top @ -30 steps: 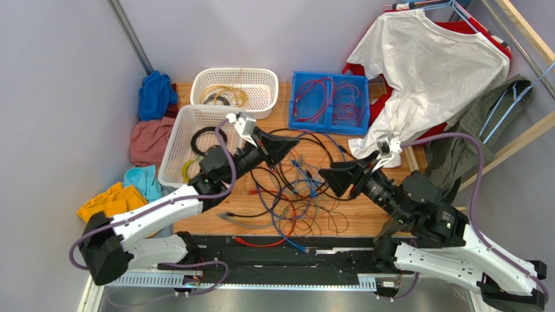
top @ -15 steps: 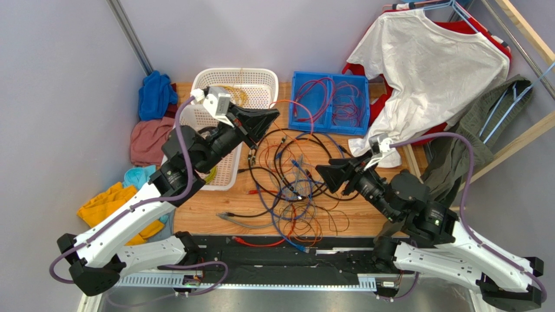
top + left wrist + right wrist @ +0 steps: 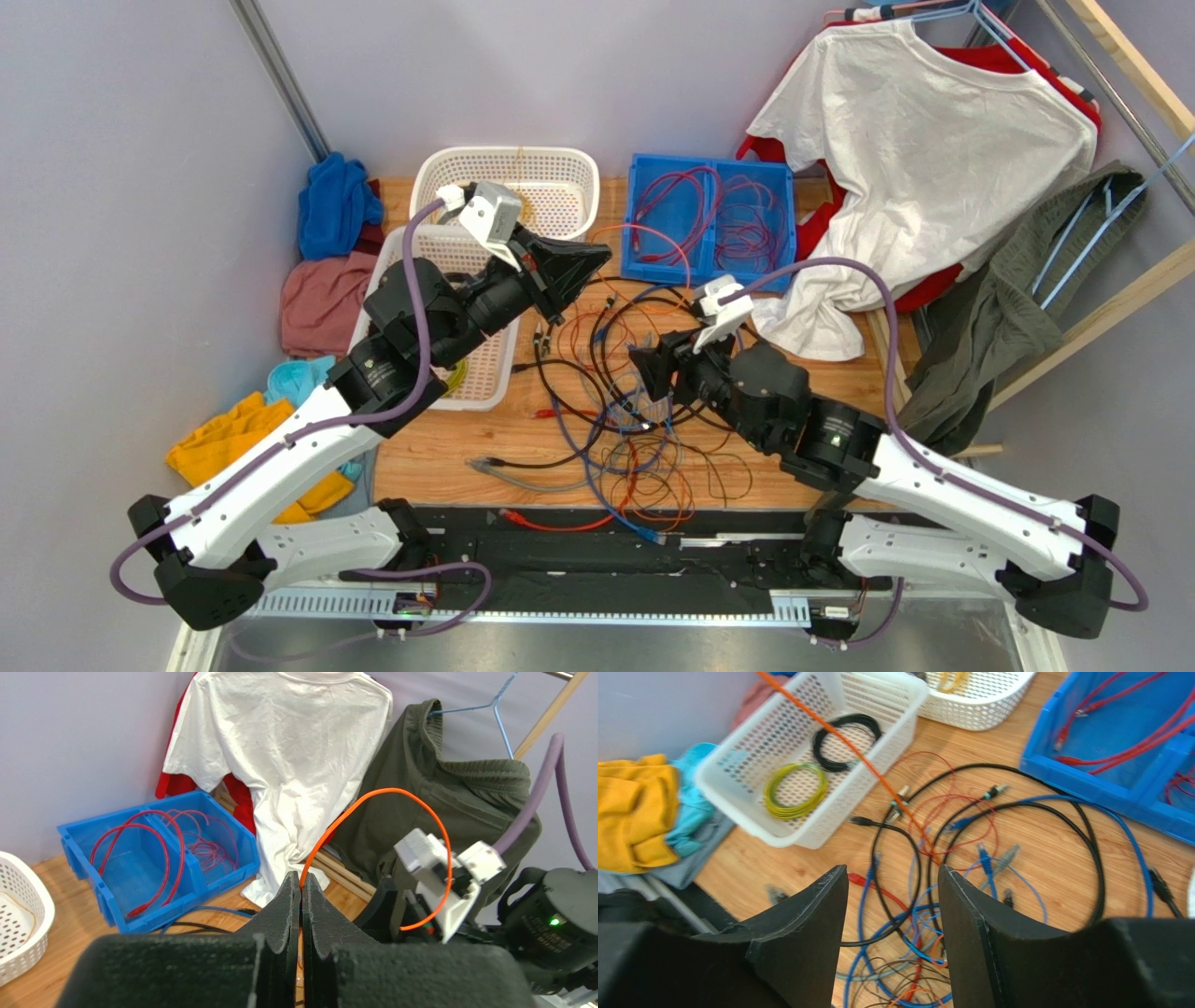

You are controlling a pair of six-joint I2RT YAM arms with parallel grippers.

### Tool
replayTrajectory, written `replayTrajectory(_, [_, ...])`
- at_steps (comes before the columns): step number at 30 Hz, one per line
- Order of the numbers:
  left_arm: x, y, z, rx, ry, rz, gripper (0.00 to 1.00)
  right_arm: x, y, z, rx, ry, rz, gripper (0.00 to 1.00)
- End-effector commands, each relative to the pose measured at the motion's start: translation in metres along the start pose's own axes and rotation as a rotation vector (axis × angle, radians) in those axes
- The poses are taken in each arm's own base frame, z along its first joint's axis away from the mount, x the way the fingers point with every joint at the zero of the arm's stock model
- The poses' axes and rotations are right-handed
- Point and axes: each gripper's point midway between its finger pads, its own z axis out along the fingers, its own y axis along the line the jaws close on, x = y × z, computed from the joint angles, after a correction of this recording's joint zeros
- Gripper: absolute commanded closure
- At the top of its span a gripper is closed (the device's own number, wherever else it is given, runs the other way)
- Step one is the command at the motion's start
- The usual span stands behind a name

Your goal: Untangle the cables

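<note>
**Two-arm cable workspace.** The left gripper [image 3: 302, 885], raised above the far-left part of the wooden tabletop [image 3: 435, 462], has its black jaws pressed together on a thin orange cable [image 3: 382, 794]. This cable rises from between the fingertips, arcs over and loops down in front of the right arm's wrist. In the right wrist view the same cable runs on a slant across the near white perforated plastic basket [image 3: 836, 812] and down into the tangle of thin red, black, blue and orange cables [image 3: 638, 420], which lies on the middle of the tabletop between the two arms. The right gripper [image 3: 892, 875] hovers high over that tangle with its jaws apart and nothing between them. The near basket holds a round black coil [image 3: 816, 745] beside a round yellow-green coil [image 3: 770, 792]. A blue plastic two-compartment bin [image 3: 112, 906], at the far edge of the tabletop, contains loose red wires [image 3: 133, 836].
</note>
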Motion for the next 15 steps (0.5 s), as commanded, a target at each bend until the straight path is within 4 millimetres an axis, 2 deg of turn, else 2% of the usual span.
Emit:
replayTrajectory(1, [-0.033, -0.011, -0.01, 0.03, -0.066, 0.017, 1.0, -0.003, -0.017, 0.014, 0.125, -0.025, -0.05, 0.47])
replayTrajectory(6, [-0.034, -0.009, -0.015, 0.019, -0.067, 0.026, 1.0, 0.013, -0.034, 0.02, 0.222, 0.005, -0.078, 0.49])
replayTrajectory(11, [-0.034, -0.009, -0.019, 0.016, -0.07, 0.026, 1.0, 0.026, -0.038, 0.025, 0.245, 0.035, -0.091, 0.54])
replayTrajectory(14, [-0.034, -0.008, -0.022, 0.015, -0.075, 0.024, 1.0, 0.032, -0.041, 0.027, 0.262, 0.044, -0.101, 0.73])
replayTrajectory(15, [-0.033, -0.007, -0.024, 0.01, -0.076, 0.024, 1.0, 0.032, -0.041, 0.027, 0.263, 0.046, -0.097, 0.89])
